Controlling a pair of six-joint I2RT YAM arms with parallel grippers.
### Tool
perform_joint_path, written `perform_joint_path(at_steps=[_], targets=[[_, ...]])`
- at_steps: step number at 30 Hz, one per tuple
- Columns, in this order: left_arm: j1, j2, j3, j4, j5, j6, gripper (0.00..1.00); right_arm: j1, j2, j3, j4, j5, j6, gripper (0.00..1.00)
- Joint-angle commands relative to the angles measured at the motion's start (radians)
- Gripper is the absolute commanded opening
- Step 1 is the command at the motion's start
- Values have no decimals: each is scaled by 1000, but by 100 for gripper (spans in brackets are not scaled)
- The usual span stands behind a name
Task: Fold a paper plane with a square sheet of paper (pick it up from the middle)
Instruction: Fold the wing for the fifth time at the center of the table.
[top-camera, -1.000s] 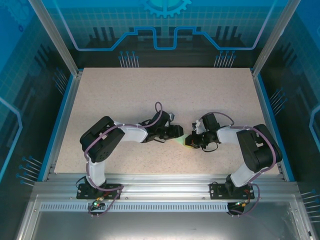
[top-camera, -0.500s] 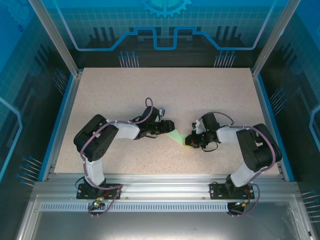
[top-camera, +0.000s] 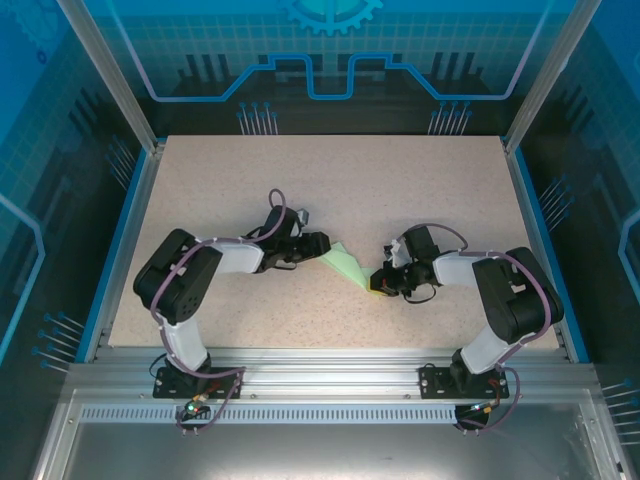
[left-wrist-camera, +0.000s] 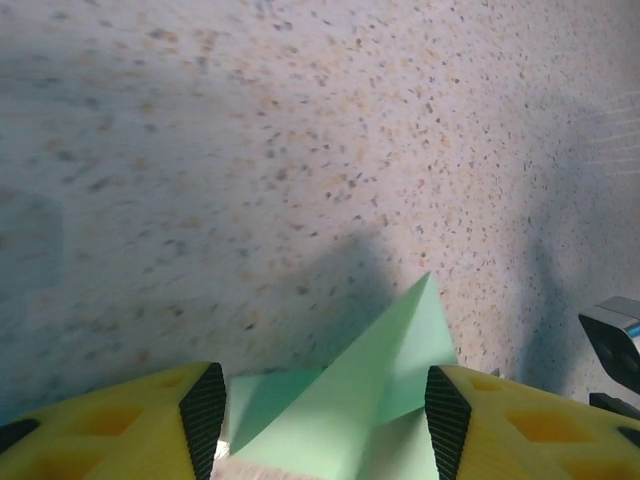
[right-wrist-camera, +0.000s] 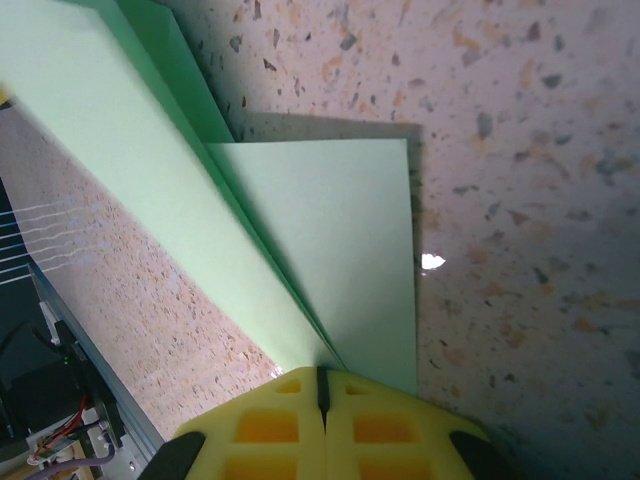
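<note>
Paper plane (top-camera: 345, 265) lies on the bench (top-camera: 400, 190), centre, somewhat towards the near edge, running diagonally between both grippers. Right gripper (top-camera: 380, 283) is clenched on its near-right end, pads pressed together over the folded layers. Left gripper (top-camera: 318, 243) stands released, pads apart either side of the far-left tip.

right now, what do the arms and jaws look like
Both the left arm and right arm have glossy black joints, white link covers and looping purple cables. The jaws are yellow blocks with moulded pockets and black side pads.
</note>
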Motion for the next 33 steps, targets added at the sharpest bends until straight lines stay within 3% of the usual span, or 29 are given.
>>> perform_joint_path(at_steps=[1,7,12,14,19,23,33], targets=[[8,-121,-5,-85,-10,32,60,13,47,-16,-79,103,-11,4],[-12,-269,-9,-176,-16,-17,62,37,-10,7,-76,65,-12,8],[-79,-333,-15,-269,-72,-84,64,90,-181,24,-63,19,-15,19],[-112,-336,-3,-321,-113,-124,66,88,-259,32,-99,56,-30,23],[-182,-300,22,-401,-196,-255,74,73,-389,52,-228,222,-106,41],[-235,-238,49,-369,-203,-304,77,49,-420,33,-241,271,-116,50],[-273,-60,199,-440,-190,-333,74,38,-386,-4,-216,246,-110,52]])
